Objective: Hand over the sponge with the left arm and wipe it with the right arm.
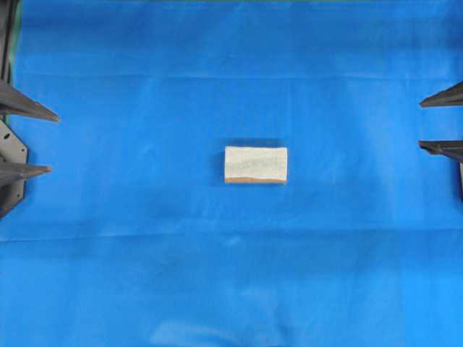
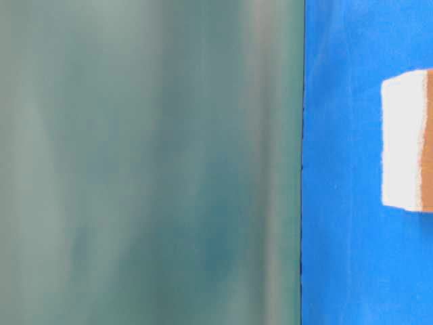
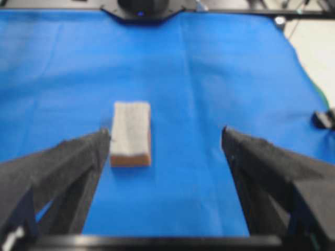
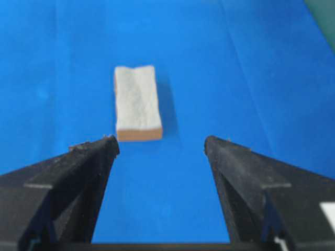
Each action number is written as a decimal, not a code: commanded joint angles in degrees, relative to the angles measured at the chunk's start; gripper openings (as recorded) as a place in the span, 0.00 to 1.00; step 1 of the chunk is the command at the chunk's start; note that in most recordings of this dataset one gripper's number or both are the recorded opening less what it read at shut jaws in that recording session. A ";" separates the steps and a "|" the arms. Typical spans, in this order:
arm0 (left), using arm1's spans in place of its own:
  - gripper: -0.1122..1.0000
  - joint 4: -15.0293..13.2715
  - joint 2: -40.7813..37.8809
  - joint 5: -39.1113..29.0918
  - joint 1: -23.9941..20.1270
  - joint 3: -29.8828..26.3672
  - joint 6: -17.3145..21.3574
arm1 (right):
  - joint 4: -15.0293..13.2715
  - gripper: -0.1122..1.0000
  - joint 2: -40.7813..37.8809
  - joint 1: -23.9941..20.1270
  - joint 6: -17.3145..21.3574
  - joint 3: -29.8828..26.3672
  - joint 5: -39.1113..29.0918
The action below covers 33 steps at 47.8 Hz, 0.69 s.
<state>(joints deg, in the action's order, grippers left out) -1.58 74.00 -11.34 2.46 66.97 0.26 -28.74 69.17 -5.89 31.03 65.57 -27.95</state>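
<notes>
Progress: nothing of the task is showing as done. The sponge is lying flat on the blue cloth, pale scouring face up and orange-tan layer underneath, with nothing touching it. Pickup, handover and wiping are all, by my reading, still outstanding.

Left gripper: its two pointed fingers are standing wide apart with nothing between them. It is sitting at the left edge of the overhead view, well apart from the sponge. From its own wrist camera the sponge is lying ahead of the tips and off toward the finger on the left of that picture, not centred in the gap.

Right gripper: it is likewise spread wide and carrying nothing. It is sitting at the right edge of the overhead view, well apart from the sponge. From its wrist camera the sponge is lying ahead of the tips, again nearer the finger on the left of that picture than the other.

The sponge is resting between the two grippers, roughly midway.

Containers: no tray, bowl, bin or other vessel is appearing in any view, so there are no contents to report.

The table-level view is mostly filled by a blurred grey-green surface; I cannot tell what it is.
</notes>
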 commanded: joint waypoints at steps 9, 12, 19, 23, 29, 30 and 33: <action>0.86 0.09 3.52 -2.90 -1.05 3.43 0.00 | 2.72 0.75 4.13 -0.09 0.26 4.13 0.35; 0.86 0.00 3.60 -3.25 -1.05 3.78 -0.09 | 2.72 0.75 4.22 -0.09 0.35 4.75 0.44; 0.86 0.09 3.87 -3.43 -1.05 4.22 -0.09 | 2.72 0.75 4.31 -0.09 0.62 4.66 0.70; 0.86 0.00 3.96 -3.43 -1.05 4.39 -0.09 | 2.72 0.74 4.31 -0.09 0.62 4.75 0.70; 0.86 0.00 3.96 -3.43 -1.05 4.39 -0.18 | 2.72 0.74 4.39 -0.09 0.62 4.66 0.70; 0.86 0.09 3.96 -3.43 -1.05 4.39 -0.18 | 2.72 0.74 4.39 -0.09 0.62 4.66 0.70; 0.86 0.00 3.96 -3.43 -1.05 4.39 -0.18 | 2.72 0.74 4.39 -0.09 0.62 4.66 0.70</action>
<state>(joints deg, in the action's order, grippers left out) -1.67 78.31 -15.03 1.67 71.19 0.18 -26.02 73.83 -5.89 31.55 71.10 -27.77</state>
